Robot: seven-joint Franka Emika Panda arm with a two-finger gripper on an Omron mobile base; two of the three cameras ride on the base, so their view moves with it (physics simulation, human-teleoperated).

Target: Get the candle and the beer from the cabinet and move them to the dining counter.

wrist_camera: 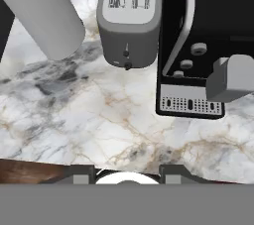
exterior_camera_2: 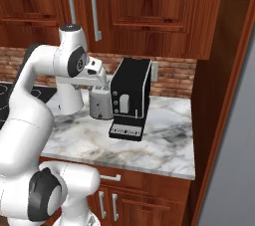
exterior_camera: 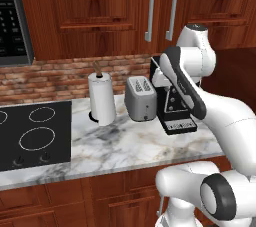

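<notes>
Left base view: the cabinet, reddish-brown wood hung on the wall above the brick backsplash, has its doors closed, and two long vertical silver bar handles stand side by side near its middle. Nothing of what is inside can be seen. Below it runs a white-grey marble counter. On that counter, from left to right, sit a black stovetop with ring burners, an upright white paper towel roll on a wooden spindle, a grey two-slot toaster and a black coffee machine, the toaster just beside the coffee machine. A dark microwave edge shows at the far left, beside the cabinet.

The white arm rises from the lower right and bends in front of the coffee machine, hiding part of it. Right base view shows the gripper pointing down over the toaster, near the coffee machine's left side. In the hand view the two finger tips stand apart at the bottom edge with bare marble between them, so the gripper is parted and grasps nothing
</notes>
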